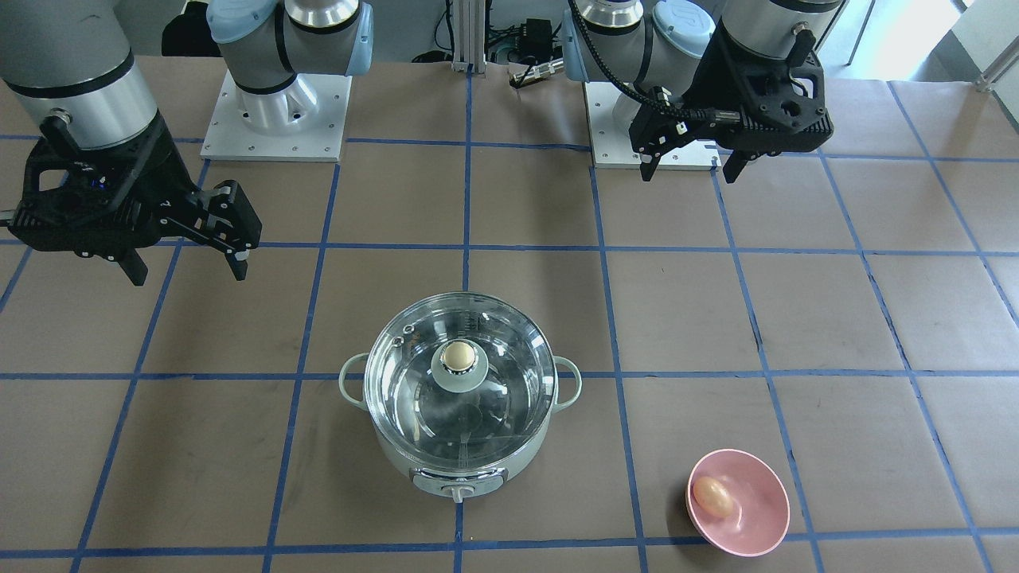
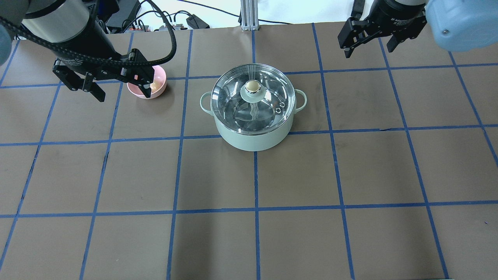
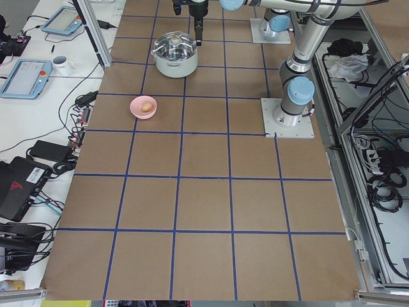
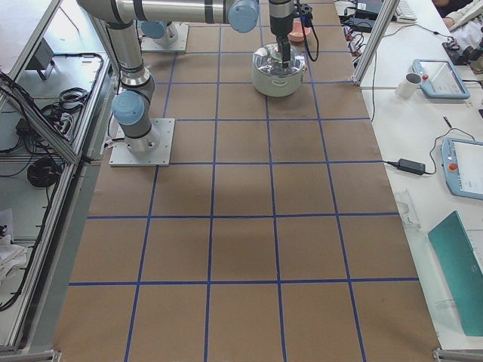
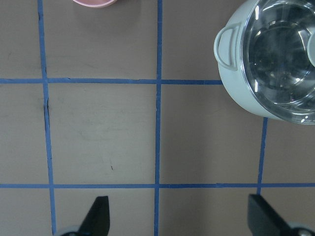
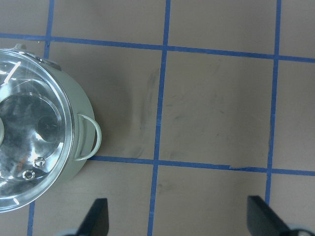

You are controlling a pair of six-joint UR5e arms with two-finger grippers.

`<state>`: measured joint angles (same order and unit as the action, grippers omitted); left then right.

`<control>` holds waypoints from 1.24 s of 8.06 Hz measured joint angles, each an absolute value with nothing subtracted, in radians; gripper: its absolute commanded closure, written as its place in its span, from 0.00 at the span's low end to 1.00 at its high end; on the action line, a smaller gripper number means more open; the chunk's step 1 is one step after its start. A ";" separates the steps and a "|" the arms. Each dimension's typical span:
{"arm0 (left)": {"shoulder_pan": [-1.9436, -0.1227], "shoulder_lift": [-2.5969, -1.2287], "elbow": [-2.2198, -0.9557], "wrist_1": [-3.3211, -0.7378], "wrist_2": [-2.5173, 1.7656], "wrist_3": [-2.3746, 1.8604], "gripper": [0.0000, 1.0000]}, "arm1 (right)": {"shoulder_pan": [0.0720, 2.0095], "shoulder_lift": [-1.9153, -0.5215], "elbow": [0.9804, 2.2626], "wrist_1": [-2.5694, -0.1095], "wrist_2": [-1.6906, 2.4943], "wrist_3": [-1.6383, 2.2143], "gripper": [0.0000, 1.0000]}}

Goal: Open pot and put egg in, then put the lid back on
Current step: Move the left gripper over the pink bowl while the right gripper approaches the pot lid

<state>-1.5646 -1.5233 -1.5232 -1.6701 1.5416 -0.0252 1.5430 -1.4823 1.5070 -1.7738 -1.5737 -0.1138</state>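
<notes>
The lid (image 1: pixel 458 360) sits on the pot (image 2: pixel 253 138), between the left gripper (image 2: pixel 123 94) and the right gripper (image 2: pixel 368 50), both spread open and empty, while the egg (image 1: pixel 712 496) lies in the pink bowl (image 1: pixel 756 521), nearer the left gripper.

Silver arms (image 1: pixel 72 87), pale-blue joint caps (image 1: pixel 231 24); left pincer (image 2: pixel 123 95), right pincer (image 2: pixel 368 51) black.

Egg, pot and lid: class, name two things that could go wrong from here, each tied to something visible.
1. The lid on the pot offers only a small round knob; an off-centre pinch by the open right gripper could drop the glass.
2. The egg lies loose in the pink bowl; the open left gripper might roll or crack it.
</notes>
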 measured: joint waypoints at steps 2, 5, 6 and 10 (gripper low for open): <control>-1.563 -1.523 -1.523 -1.666 1.542 -0.025 0.00 | 1.543 -1.483 1.506 -1.772 -1.589 -0.114 0.00; -1.534 -1.550 -1.527 -1.518 1.541 -0.018 0.00 | 1.543 -1.479 1.507 -1.765 -1.604 -0.103 0.00; -1.509 -1.586 -1.528 -1.410 1.540 -0.014 0.00 | 1.542 -1.483 1.507 -1.771 -1.607 -0.102 0.00; -1.432 -1.860 -1.528 -0.930 1.536 0.076 0.00 | 1.542 -1.474 1.517 -1.765 -1.607 -0.060 0.00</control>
